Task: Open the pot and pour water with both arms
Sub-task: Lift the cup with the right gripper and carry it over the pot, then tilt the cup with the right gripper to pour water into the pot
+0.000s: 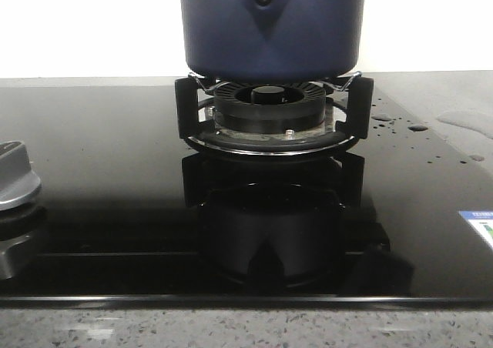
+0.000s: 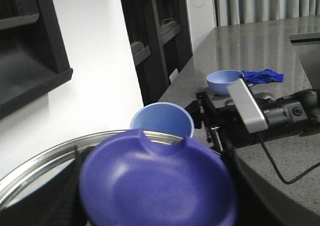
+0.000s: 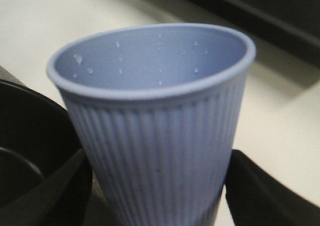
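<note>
The dark navy pot [image 1: 269, 25] stands on the burner at the top centre of the front view; its top is cut off and neither gripper shows there. My left gripper [image 2: 157, 206] is shut on the purple knob [image 2: 160, 181] of a steel-rimmed lid [image 2: 35, 168]. In my right gripper [image 3: 157, 196], shut on its wall, is a ribbed light-blue cup [image 3: 160, 136], which also shows as the cup [image 2: 162, 120] just beyond the lid. Small drops of water [image 3: 77, 58] cling inside the cup, and water drops [image 1: 383, 118] lie on the hob right of the burner.
The black burner ring and pot stand [image 1: 269, 117] sit on the glossy black hob [image 1: 108, 163]. A metal knob [image 1: 15, 179] is at the left edge. A puddle [image 1: 466, 121] lies on the grey counter. A blue bowl [image 2: 223, 81] and blue cloth [image 2: 262, 76] lie farther off.
</note>
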Controlling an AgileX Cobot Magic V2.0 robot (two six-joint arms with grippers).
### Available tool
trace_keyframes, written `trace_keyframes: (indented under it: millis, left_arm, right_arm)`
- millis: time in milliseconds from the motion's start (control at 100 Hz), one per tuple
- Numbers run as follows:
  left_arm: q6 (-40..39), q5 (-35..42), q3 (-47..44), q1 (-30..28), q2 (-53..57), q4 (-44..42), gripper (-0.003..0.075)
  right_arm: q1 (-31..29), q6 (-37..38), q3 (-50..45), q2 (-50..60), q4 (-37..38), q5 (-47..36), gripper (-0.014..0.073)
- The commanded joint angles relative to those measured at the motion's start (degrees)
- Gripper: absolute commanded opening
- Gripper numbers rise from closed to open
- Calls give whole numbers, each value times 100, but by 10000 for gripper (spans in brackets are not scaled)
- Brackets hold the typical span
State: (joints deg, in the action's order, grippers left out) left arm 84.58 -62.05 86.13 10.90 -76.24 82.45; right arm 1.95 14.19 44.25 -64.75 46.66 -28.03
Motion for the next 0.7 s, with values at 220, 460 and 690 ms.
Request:
trace_keyframes:
  millis: [220, 460, 690]
  left_arm:
    - [-90, 92, 203, -5, 386, 512, 250]
    - [-211, 79, 203, -5, 386, 512, 250]
    - [-211, 79, 203, -5, 386, 512, 250]
  right_arm:
    - [856, 38, 1203, -146, 1683, 985, 264]
    - [913, 38, 1379, -328, 3059, 1133, 260]
    - [913, 38, 1419, -504, 4356, 1131, 260]
